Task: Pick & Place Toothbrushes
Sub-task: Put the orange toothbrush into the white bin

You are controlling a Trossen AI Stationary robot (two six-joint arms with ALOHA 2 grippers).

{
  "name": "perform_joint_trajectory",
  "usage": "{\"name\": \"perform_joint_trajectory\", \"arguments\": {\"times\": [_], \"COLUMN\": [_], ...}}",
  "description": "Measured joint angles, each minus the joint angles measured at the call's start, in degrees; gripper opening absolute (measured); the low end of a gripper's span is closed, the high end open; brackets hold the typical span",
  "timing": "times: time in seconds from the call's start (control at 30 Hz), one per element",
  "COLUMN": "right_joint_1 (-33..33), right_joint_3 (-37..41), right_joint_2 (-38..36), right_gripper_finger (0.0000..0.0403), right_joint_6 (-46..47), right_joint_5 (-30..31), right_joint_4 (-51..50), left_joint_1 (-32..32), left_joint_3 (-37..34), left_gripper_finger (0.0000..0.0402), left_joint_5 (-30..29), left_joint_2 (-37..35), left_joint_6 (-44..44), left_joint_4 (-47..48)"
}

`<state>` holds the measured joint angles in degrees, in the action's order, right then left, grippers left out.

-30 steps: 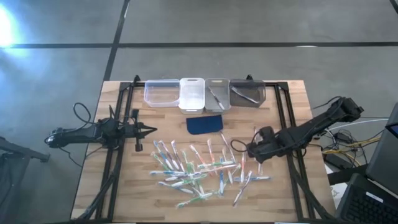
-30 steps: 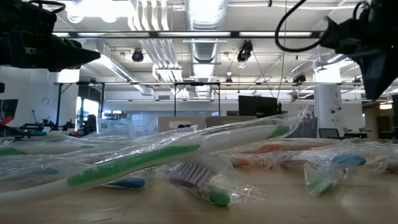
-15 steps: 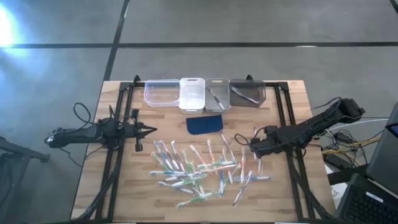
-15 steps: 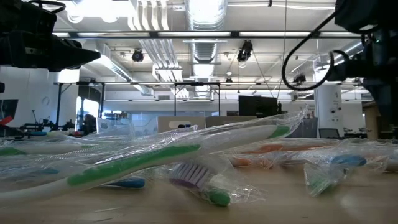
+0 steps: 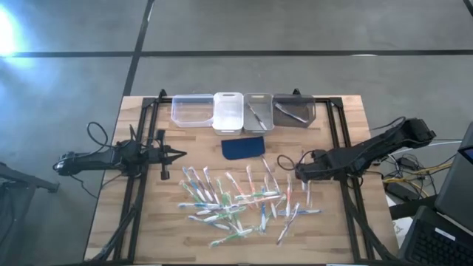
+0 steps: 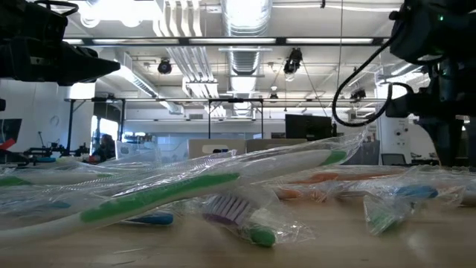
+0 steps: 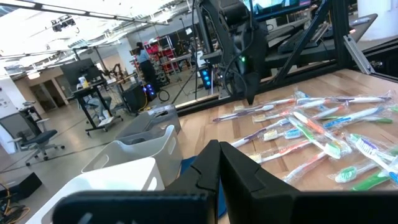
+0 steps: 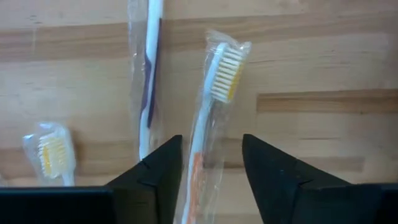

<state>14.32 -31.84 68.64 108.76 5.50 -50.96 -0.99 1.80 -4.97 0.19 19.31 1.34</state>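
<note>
Wrapped toothbrushes [image 5: 236,199] lie scattered flat on the wooden table, near its middle; they also fill the low view [image 6: 223,186]. My right gripper [image 5: 299,174] hangs low over the pile's right side, pointing down and open. In the right wrist view, the right gripper [image 8: 211,163] has a finger on either side of an orange-handled toothbrush [image 8: 205,124] without touching it. That brush lies flat, with its bristle head [image 8: 227,65] beyond the fingers. My left gripper [image 5: 182,154] waits shut above the table's left part; the left gripper's [image 7: 219,163] fingers are closed together.
Four small bins stand in a row at the far edge: a clear one [image 5: 191,111], a white one [image 5: 228,111] and two grey ones [image 5: 259,95] [image 5: 294,97] with toothbrushes inside. A dark blue pad [image 5: 244,147] lies before them. Black frame rails [image 5: 341,148] run along both sides.
My right gripper has come down toward the table at the pile's right side and shifted slightly. The toothbrushes have stayed where they were.
</note>
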Motion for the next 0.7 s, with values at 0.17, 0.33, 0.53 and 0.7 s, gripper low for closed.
{"name": "perform_joint_trajectory", "arguments": {"times": [0.17, 0.33, 0.53, 0.7], "right_joint_1": [-0.4, -0.4, -0.4, -0.4], "right_joint_3": [3.9, 5.6, 5.8, 5.9], "right_joint_2": [0.0, -0.2, -0.1, -0.1], "right_gripper_finger": [0.0188, 0.0187, 0.0144, 0.0090], "right_joint_6": [0.0, 0.1, -0.3, -0.3], "right_joint_5": [0.0, 0.2, 0.0, -0.2], "right_joint_4": [4.7, 7.0, 5.9, 4.1], "left_joint_1": [0.1, 0.0, 0.0, 0.0], "left_joint_3": [0.0, 0.0, 0.0, 0.0], "left_gripper_finger": [0.0012, 0.0012, 0.0012, 0.0012], "left_joint_5": [0.0, 0.0, 0.0, 0.0], "left_joint_2": [0.0, 0.0, 0.0, 0.0], "left_joint_6": [0.0, 0.0, 0.0, 0.0], "left_joint_4": [0.0, 0.0, 0.0, 0.0]}}
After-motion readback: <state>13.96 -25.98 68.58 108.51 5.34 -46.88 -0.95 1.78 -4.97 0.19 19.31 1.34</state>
